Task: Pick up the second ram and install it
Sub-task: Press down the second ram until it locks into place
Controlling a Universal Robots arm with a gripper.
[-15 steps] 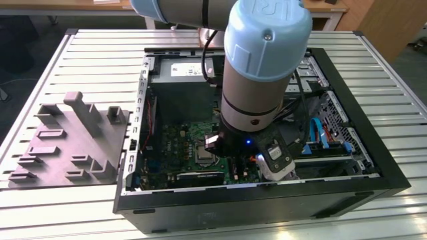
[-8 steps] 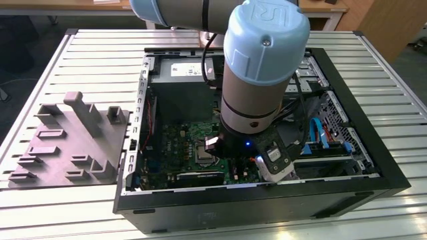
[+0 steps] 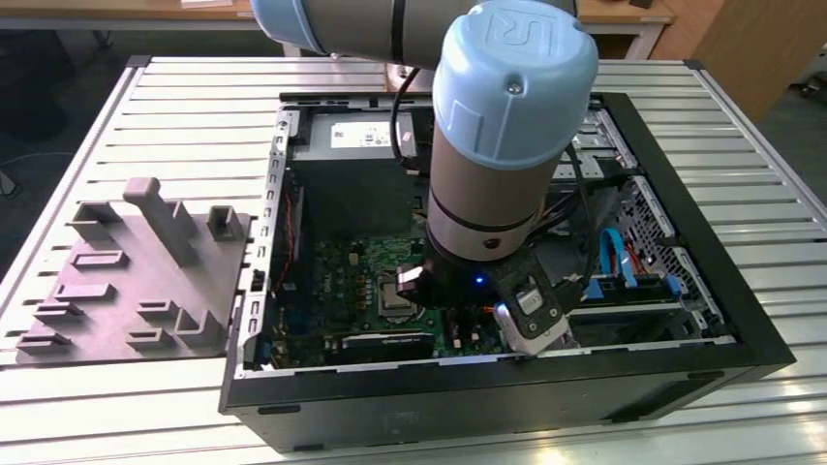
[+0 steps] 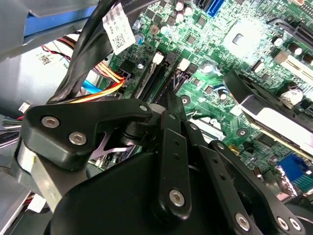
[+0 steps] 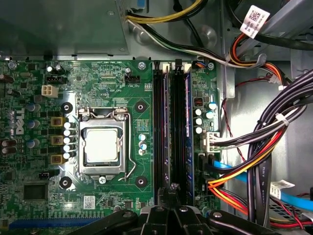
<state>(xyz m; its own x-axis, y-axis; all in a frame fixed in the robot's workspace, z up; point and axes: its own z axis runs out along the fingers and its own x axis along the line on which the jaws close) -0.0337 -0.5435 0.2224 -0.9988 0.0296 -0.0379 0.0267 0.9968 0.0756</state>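
Second ram (image 5: 168, 122) upright in a socket near the motherboard's (image 5: 112, 78) cable-side edge, beside another stick (image 5: 187, 122). Gripper (image 5: 173, 187) over one end, fingers pressed together, holding nothing. Risk: lopsided push there, far end probably left unlatched, or board flexed.

Surface: pale, ribbed metal slatted surface (image 3: 194, 107)
Furniture: light wooden desk (image 3: 130, 10) behind; wooden panel (image 3: 750, 48) at the exterior view's right
Floor: dark

The gripper (image 5: 174, 192) linkage hides its own fingertips (and the memory slots' (image 5: 172, 132) near ends).
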